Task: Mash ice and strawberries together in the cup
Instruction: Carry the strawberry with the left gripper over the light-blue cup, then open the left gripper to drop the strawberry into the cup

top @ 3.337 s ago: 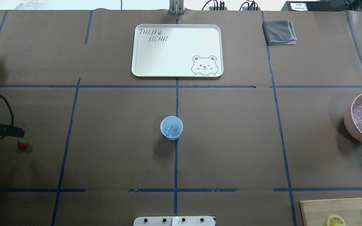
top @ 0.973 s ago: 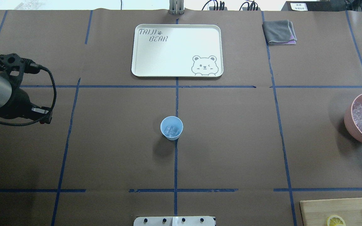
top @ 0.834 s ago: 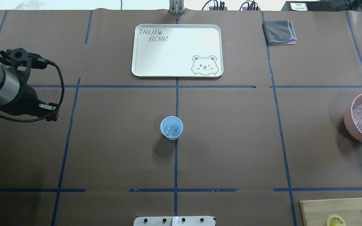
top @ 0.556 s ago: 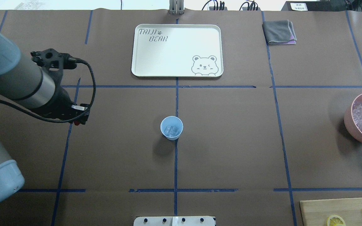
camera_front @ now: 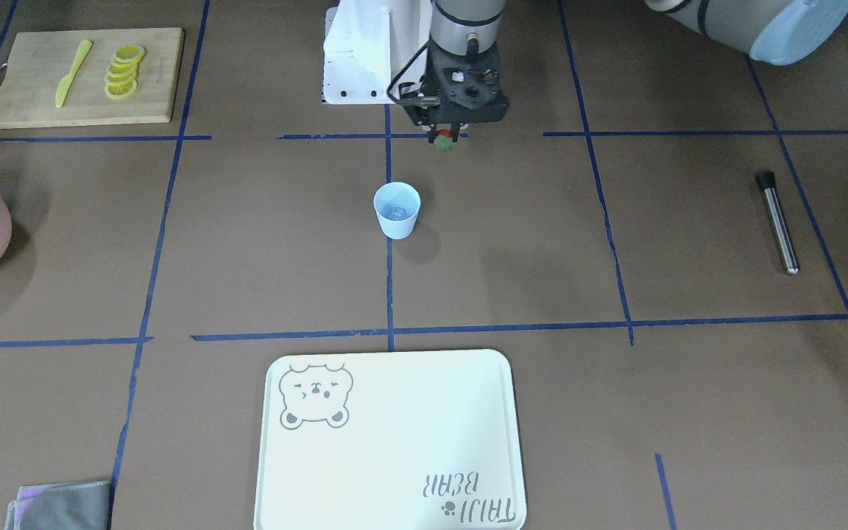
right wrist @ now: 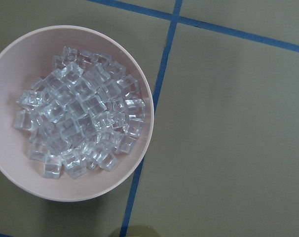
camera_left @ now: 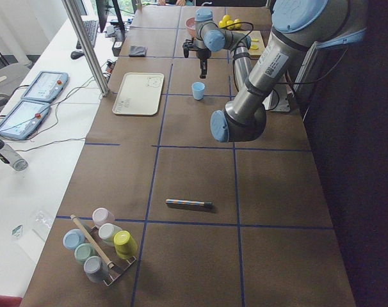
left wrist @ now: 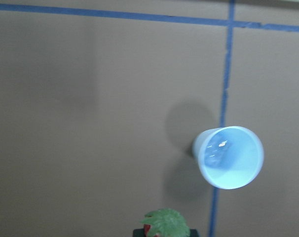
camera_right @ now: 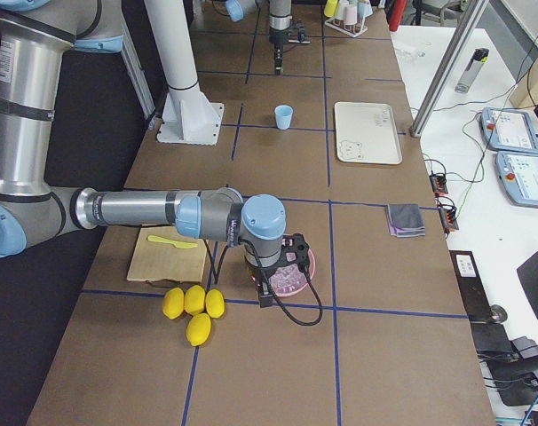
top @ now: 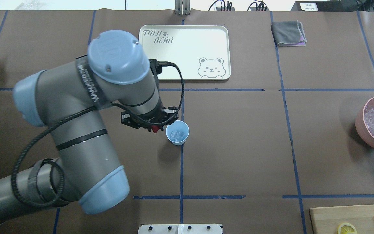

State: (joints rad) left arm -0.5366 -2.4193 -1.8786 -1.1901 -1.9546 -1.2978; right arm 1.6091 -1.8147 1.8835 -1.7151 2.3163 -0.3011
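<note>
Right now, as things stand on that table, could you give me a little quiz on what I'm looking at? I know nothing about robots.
1. Pick one: what does the left gripper hold? A, a lemon slice; B, the strawberry; C, the yellow knife.
2. True or false: the cup already has ice in it.
3. Fill in: the pink bowl holds a heap of ____.
Key: 1 is B. 2 is true. 3 is ice cubes.
</note>
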